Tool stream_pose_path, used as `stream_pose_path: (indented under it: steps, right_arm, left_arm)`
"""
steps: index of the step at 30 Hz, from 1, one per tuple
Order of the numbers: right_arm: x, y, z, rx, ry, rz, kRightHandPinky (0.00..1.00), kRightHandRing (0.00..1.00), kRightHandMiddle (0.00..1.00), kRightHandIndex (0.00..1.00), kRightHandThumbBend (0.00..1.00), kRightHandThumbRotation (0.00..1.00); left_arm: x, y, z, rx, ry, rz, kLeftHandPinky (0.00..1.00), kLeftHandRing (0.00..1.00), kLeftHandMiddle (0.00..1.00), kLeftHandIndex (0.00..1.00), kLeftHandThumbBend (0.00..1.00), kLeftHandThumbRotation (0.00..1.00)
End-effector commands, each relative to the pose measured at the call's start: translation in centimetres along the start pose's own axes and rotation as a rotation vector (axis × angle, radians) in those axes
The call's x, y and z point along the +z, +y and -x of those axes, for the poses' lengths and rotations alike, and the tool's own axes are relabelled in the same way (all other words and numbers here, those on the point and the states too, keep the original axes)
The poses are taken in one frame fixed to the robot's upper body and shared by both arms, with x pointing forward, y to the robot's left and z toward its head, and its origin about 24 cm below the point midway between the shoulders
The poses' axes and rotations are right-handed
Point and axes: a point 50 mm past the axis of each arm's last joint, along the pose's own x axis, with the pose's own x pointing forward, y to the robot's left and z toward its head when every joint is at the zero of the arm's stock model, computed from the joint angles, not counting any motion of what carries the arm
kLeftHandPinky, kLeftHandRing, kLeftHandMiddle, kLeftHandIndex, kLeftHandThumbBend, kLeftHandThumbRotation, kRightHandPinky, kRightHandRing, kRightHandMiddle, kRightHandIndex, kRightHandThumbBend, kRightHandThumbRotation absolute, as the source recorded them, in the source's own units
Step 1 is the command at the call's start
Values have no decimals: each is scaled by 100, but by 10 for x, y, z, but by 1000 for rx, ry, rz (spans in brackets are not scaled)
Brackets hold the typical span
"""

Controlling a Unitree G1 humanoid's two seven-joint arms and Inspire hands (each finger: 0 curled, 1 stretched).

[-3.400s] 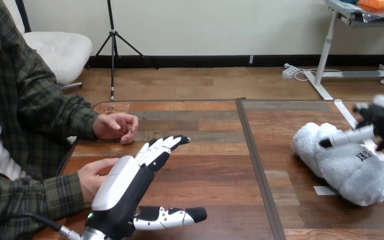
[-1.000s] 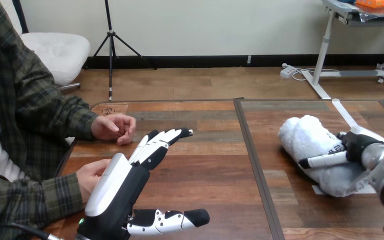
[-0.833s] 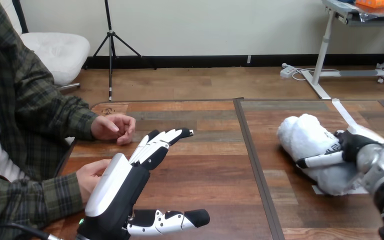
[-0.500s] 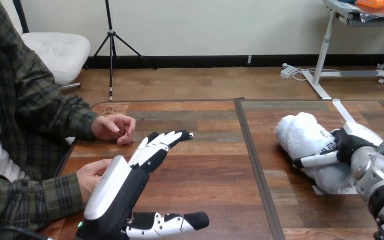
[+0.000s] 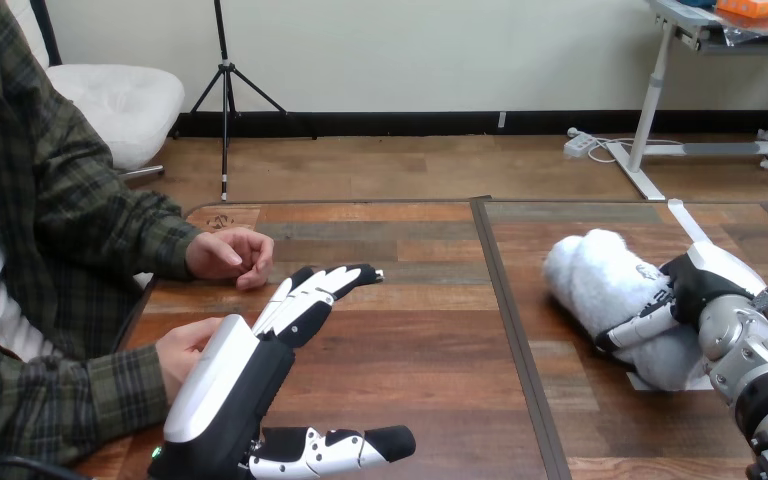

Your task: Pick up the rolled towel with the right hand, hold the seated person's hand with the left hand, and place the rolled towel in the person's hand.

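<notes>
The rolled towel (image 5: 595,285) was at the right part of the wooden table (image 5: 420,330), lying aslant over a piece of white tape (image 5: 650,381). The right hand (image 5: 705,288) was on the towel's right end and was grasping it: the thumb (image 5: 640,328) lay across the near side of the roll and pressed into the cloth, while the palm covered its top. The other fingers were hidden behind the towel. I could not tell whether the towel rested on the table or was a little lifted. The left hand (image 5: 225,385) was at the left part of the table, released, with straight fingers pointing forward and to the right and the thumb spread out toward the right. Just at its left side was the person's nearer hand (image 5: 182,352), partly covered by the white back of the left hand. No finger was curled round it, and I could not tell whether the two touched. The person's farther hand (image 5: 230,255) rested loosely closed on the table, apart from the left hand and well apart from the towel.
</notes>
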Motion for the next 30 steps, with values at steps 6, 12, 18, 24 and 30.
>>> stream_pose_path:
  steps: [6,12,18,24,30]
  right_arm:
    - [10,-1,0,23,-43,-82,54,62,63,49,90,0]
    - [12,-2,0,42,-61,-114,46,55,58,48,89,0]
    - [13,-5,0,55,-79,-138,45,54,57,51,88,0]
    - [14,-7,0,60,-111,-184,39,48,53,51,88,0]
    - [16,-10,0,68,-133,-233,31,39,44,44,89,0]
  left_arm:
    - [6,14,-10,49,-54,-39,97,92,89,86,100,65]
    - [6,14,-11,49,-54,-41,97,91,89,85,100,66]
    - [6,14,-11,49,-50,-40,97,91,89,85,100,66]
    - [6,15,-11,49,-56,-45,96,91,89,85,100,66]
    - [6,16,-10,52,-52,-43,96,91,89,85,100,66]
